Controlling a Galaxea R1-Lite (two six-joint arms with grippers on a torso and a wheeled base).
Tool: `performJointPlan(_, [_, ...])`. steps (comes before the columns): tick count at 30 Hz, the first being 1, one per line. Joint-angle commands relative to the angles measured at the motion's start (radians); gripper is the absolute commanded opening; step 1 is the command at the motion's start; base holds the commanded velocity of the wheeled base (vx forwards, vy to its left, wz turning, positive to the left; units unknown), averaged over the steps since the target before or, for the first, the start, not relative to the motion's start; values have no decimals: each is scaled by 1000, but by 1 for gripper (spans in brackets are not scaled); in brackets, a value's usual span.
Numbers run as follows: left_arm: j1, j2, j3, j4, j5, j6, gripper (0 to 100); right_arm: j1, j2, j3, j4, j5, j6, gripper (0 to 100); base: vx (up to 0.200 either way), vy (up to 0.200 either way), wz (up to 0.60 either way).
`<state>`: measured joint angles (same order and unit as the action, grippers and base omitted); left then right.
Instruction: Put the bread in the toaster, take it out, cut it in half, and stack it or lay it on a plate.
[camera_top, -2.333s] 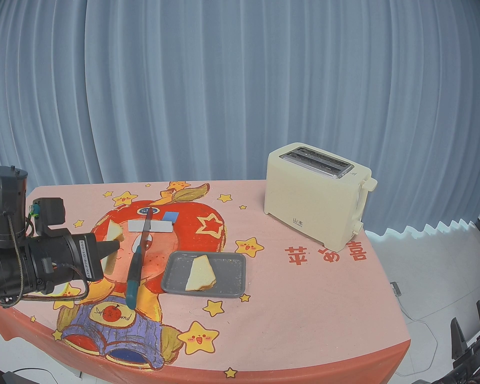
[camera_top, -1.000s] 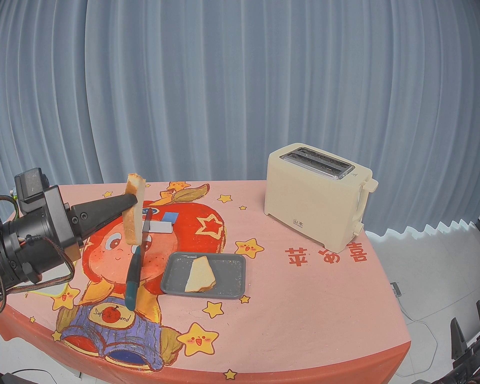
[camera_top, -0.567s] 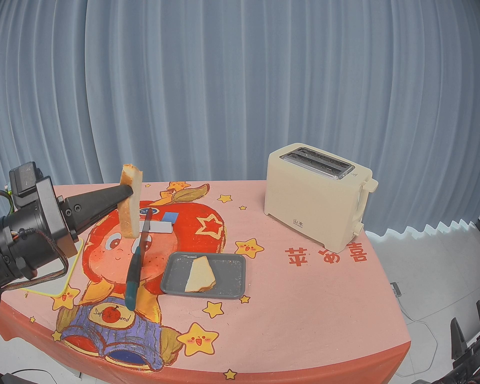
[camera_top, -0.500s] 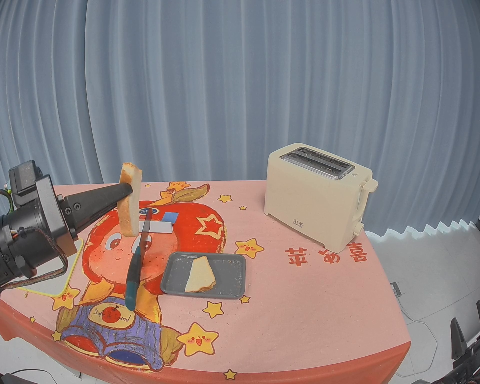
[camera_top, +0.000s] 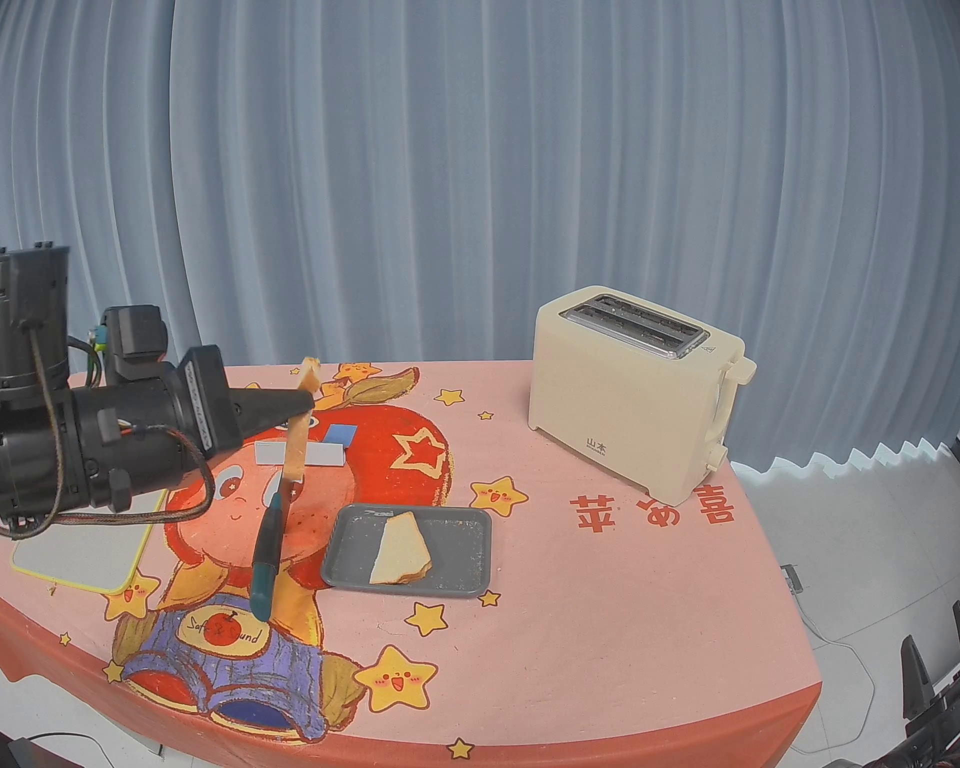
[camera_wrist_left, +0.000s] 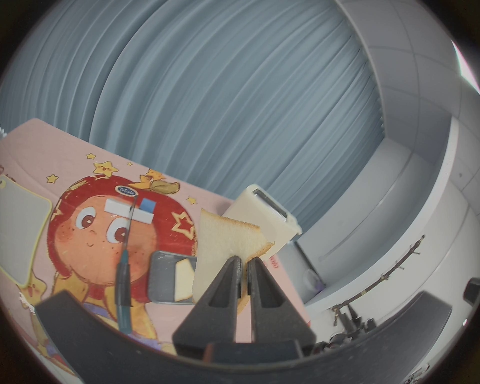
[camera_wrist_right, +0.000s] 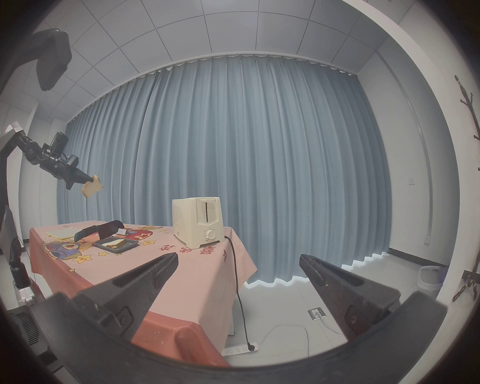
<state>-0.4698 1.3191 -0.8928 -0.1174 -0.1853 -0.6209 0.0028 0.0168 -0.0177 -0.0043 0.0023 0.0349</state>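
Where the bread half is held: the bread half (camera_top: 296, 440) is gripped edge-on and lifted clear of the cloth, above the knife's blade end and to the left of the plate.
Left gripper (camera_top: 302, 402): clamped on the bread half, fingers (camera_wrist_left: 231, 280) drawn nearly together.
Other half (camera_top: 400, 548): laid flat in the plate, toward its left side.
Plate (camera_top: 462, 562): grey, set on the cloth; its right part is bare.
Knife (camera_top: 270, 540): laid down just left of the plate, handle toward the robot.
Toaster (camera_top: 625, 395): well apart at the right rear; no bread is seen in the slots.
Right gripper (camera_wrist_right: 239, 259): spread wide, nothing held, low beyond the table's right side.
Done (judged): toasting, cutting, first half plated.
Left (judged): held half to be carried over and stacked or laid beside the other half.
Writing: print is noted on the toaster front and on the cloth (camera_top: 620, 620); not transcribed.
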Motion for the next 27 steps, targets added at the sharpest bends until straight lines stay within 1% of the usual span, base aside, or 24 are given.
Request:
performJointPlan(1, [-13, 100, -117, 128, 30, 62, 0, 0, -17, 18, 0, 1, 0, 100, 0, 0, 0])
performJointPlan(3, [-26, 123, -158, 206, 60, 92, 0, 0, -17, 18, 0, 1, 0, 100, 0, 0, 0])
performJointPlan(4, [-33, 135, -178, 239, 84, 104, 0, 0, -17, 18, 0, 1, 0, 100, 0, 0, 0])
performJointPlan(5, [-44, 157, -207, 279, 124, 118, 0, 0, -17, 18, 0, 1, 0, 100, 0, 0, 0])
performJointPlan(6, [-53, 175, -229, 305, 158, 125, 0, 0, -17, 18, 0, 1, -1, 100, 0, 0, 0])
performJointPlan(7, [-59, 183, -239, 315, 173, 128, 0, 0, -17, 18, 0, 1, 0, 100, 0, 0, 0])
performJointPlan(8, [-75, 216, -272, 354, 227, 130, 0, 0, -17, 18, 0, 1, 0, 100, 0, 0, 0])
performJointPlan(10, [-87, 250, -288, 392, 274, 133, 0, 0, -17, 18, 0, 1, 0, 100, 0, 0, 0])
performJointPlan(11, [-95, 264, -296, 415, 293, 142, 0, 0, -17, 18, 0, 1, 0, 100, 0, 0, 0])
performJointPlan(12, [-101, 278, -302, 437, 310, 158, 0, 0, -17, 18, 0, 1, -1, 100, 0, 0, 0])
performJointPlan(13, [-101, 278, -302, 437, 310, 158, 0, 0, -17, 18, 0, 1, -1, 100, 0, 0, 0])
performJointPlan(14, [-110, 299, -322, 473, 331, 171, 0, 0, -17, 18, 0, 1, 0, 100, 0, 0, 0])
performJointPlan(15, [-110, 301, -325, 476, 333, 171, 0, 0, -17, 18, 0, 1, 0, 100, 0, 0, 0])
performJointPlan(16, [-112, 325, -350, 493, 359, 171, 0, 0, -17, 18, 0, 1, 0, 100, 0, 0, 0])
performJointPlan(18, [-115, 341, -370, 506, 380, 173, 0, 0, -17, 18, 0, 1, 0, 100, 0, 0, 0])
performJointPlan(21, [-122, 351, -399, 556, 386, 173, 0, 0, -17, 18, 0, 1, 0, 100, 0, 0, 0])
performJointPlan(24, [-133, 374, -436, 644, 386, 171, 0, 0, -17, 18, 0, 1, 0, 100, 0, 0, 0])
performJointPlan(27, [-151, 405, -463, 677, 388, 171, 0, 0, -17, 18, 0, 1, 0, 100, 0, 0, 0])
